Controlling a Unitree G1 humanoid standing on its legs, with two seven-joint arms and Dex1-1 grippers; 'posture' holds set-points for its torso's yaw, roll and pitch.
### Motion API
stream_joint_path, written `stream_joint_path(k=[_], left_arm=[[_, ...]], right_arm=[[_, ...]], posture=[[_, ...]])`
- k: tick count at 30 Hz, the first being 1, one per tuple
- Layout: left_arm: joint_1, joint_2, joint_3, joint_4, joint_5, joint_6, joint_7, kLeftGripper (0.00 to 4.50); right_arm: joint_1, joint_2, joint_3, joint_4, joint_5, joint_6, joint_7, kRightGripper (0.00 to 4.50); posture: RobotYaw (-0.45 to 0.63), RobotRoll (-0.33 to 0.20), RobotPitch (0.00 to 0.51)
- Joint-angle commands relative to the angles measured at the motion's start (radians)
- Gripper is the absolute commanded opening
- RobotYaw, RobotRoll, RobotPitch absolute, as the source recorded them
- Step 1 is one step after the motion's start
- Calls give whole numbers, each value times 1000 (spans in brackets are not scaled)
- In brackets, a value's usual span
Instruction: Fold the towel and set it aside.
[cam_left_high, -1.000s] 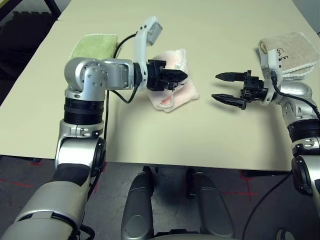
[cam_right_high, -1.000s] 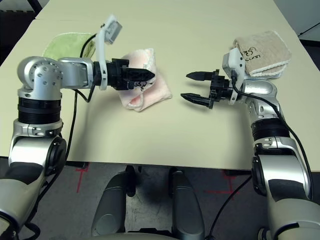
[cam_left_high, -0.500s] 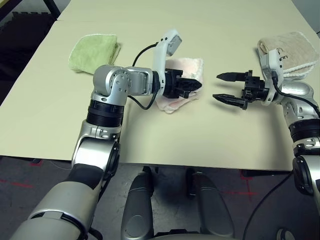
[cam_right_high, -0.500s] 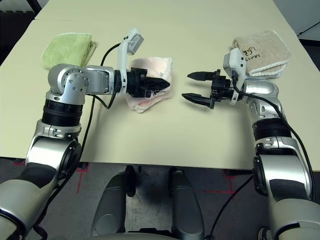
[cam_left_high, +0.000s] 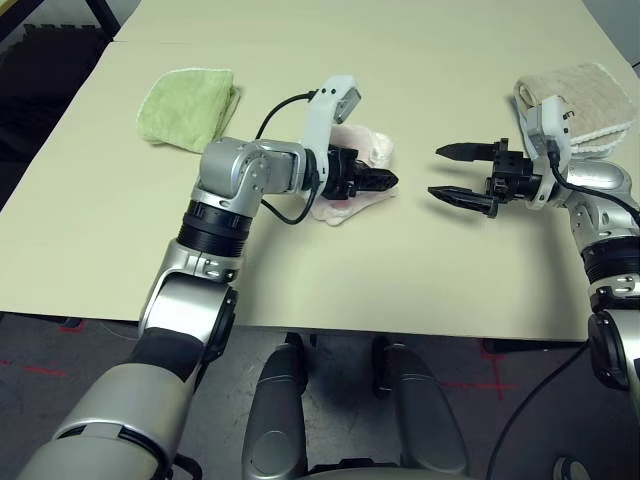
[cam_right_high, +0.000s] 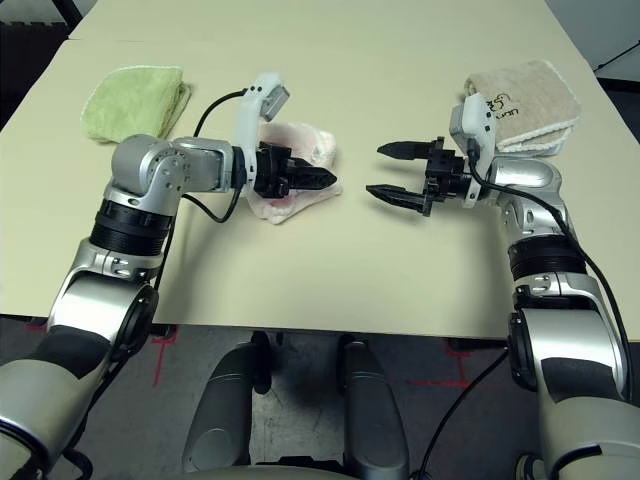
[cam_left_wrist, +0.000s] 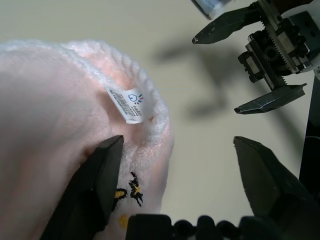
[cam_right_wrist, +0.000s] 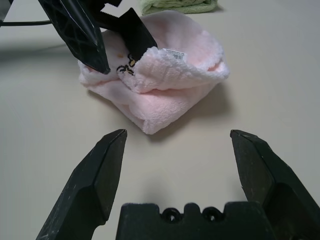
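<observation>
The towel is a pale pink bundle, folded small, lying on the table's middle. A white tag and dark embroidery show on it. My left gripper is open over the towel's right edge. In the left wrist view one finger rests against the pink terry while the other finger stands over bare table. My right gripper hovers open a short way right of the towel, pointing at it, with nothing between its fingers.
A light green folded towel lies at the back left. A beige folded towel with dark script lies at the back right, just behind my right wrist. The table's front edge runs close to my body.
My left gripper was shut on the towel and has now opened, so the towel rests loose on the table. The left arm came down, and the towel stayed about where it was. The right arm barely moved.
</observation>
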Motion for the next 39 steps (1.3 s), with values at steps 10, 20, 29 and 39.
stream_joint_path(k=[10,20,29,39], left_arm=[[121,222,158,-285,-124,61,-113,4456],[302,308,77,-318,6,-361,-294,4456],[325,324,39,-122,142,-795,-513,4456],[323,324,53,-44,176,-903,-579,4500]], right_arm=[[-95,65,-19,82,20,-13,-21,4500],[-147,70,-1,175,-3,-92,63,4500],[-91,42,22,131,-29,-145,161,4500],[-97,61,24,135,-39,-153,175,1278]], posture=[[9,0,216],[26,0,213],[-13,0,220],[-4,0,218]])
